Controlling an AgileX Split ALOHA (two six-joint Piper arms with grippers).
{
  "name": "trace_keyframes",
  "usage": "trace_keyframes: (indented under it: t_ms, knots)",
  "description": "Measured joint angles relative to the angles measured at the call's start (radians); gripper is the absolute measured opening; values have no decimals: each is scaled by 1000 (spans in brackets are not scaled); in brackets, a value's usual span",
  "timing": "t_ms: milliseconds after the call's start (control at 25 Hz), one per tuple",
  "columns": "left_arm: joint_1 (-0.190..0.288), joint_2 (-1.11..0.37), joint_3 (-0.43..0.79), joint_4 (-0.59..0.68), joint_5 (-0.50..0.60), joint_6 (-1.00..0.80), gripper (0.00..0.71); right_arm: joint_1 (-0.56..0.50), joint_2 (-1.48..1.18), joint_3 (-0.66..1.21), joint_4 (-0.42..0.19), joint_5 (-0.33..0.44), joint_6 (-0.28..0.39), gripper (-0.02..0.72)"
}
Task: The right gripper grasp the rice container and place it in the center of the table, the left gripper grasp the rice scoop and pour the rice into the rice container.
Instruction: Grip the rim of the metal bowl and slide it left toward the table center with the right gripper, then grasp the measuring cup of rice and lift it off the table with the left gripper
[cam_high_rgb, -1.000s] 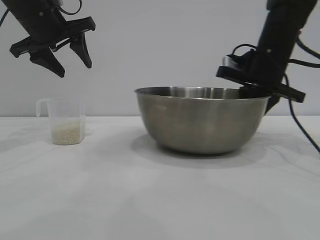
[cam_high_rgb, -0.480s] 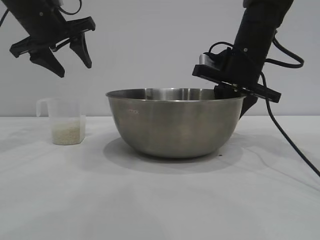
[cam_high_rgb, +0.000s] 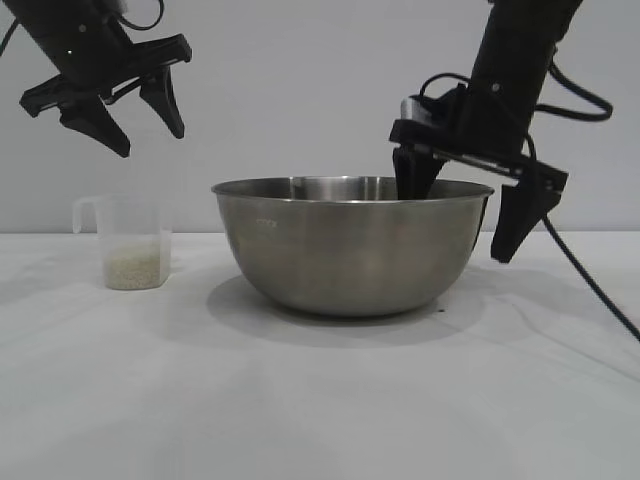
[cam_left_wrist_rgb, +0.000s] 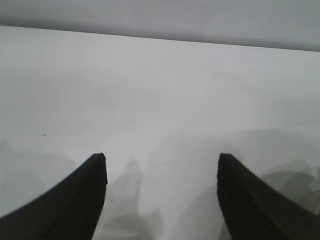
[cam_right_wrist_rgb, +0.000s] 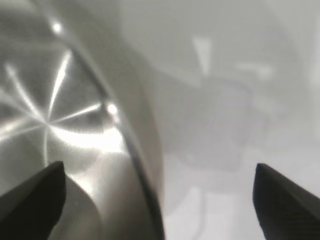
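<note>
Item: measuring cup (cam_high_rgb: 131, 243), clear plastic, small handle at the rim, a low layer of rice (cam_high_rgb: 133, 268) inside. Stands upright toward the counter's (cam_high_rgb: 320, 400) left edge, well apart from the steel bowl (cam_high_rgb: 350, 245) at the counter's middle. Likely light, stiff, slick-walled and easily tipped; best taken across the body below the rim. Left claw (cam_high_rgb: 145, 115) hangs above it, partly open, empty. Right claw (cam_high_rgb: 462, 205) straddles the bowl's rim, spread wide, gripping nothing.
</note>
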Motion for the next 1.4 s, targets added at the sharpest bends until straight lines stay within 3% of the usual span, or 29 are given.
trace_keyframes:
  t_ms: [120,320,400,440,680,960,1400]
  knots:
    - [0,0,0,0,0,0,459,0,-54,0,-7,5,7,595]
    - [0,0,0,0,0,0,459,-7,-140,0,-124,13,61,595]
    - [0,0,0,0,0,0,459,-32,-160,0,-137,13,73,595]
    - [0,0,0,0,0,0,459,-45,-171,2,-139,15,79,552]
    - [0,0,0,0,0,0,459,-144,-264,27,-152,17,90,549]
    - [0,0,0,0,1,0,459,-228,-478,262,-157,19,93,549]
    - [0,0,0,0,2,0,459,-236,-950,687,-157,21,94,549]
